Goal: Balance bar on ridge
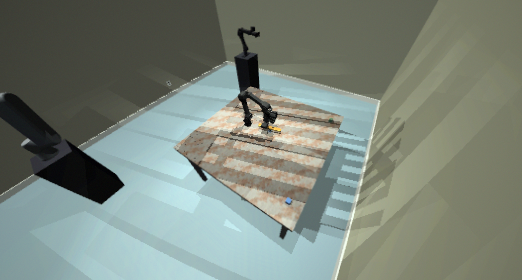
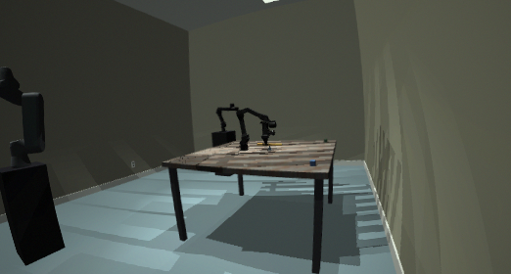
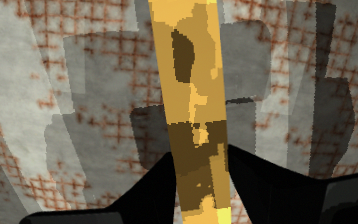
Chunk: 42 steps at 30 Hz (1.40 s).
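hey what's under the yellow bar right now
In the wrist view the bar, clamped in the hand, has only the table and shadows beneath it. No ridge shows there; whatever lies directly under the bar is covered by it.

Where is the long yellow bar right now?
The long yellow bar is clamped between the black gripper's fingers, running straight away from the wrist camera. In the top view it sits over the wooden table's far half, beside the arm's base.

Top view: high and far, angled down on the desk [image 1: 260,171] at frame centre. Exterior: low, distant, side-on to the same desk [image 2: 274,163]. Wrist: close, straight down past fingers at lower frame.
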Tool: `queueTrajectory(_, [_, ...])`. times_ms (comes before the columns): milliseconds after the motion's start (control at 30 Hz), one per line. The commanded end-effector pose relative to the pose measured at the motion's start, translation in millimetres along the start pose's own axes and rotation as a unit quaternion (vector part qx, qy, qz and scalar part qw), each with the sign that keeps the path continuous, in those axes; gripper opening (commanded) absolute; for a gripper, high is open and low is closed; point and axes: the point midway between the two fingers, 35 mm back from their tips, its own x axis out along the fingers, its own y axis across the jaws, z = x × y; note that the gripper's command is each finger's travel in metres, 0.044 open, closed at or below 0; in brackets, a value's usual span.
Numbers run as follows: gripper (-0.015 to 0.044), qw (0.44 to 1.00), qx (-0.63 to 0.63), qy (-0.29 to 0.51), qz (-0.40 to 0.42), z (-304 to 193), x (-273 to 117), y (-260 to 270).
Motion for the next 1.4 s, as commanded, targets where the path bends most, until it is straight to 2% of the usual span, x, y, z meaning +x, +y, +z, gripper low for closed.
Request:
queueTrajectory(0, [0.0, 1.0, 0.002, 0.0, 0.001, 0.0, 1.1, 0.4])
queueTrajectory(1367, [0.0, 1.0, 0.002, 0.0, 0.001, -0.7, 4.6, 0.5])
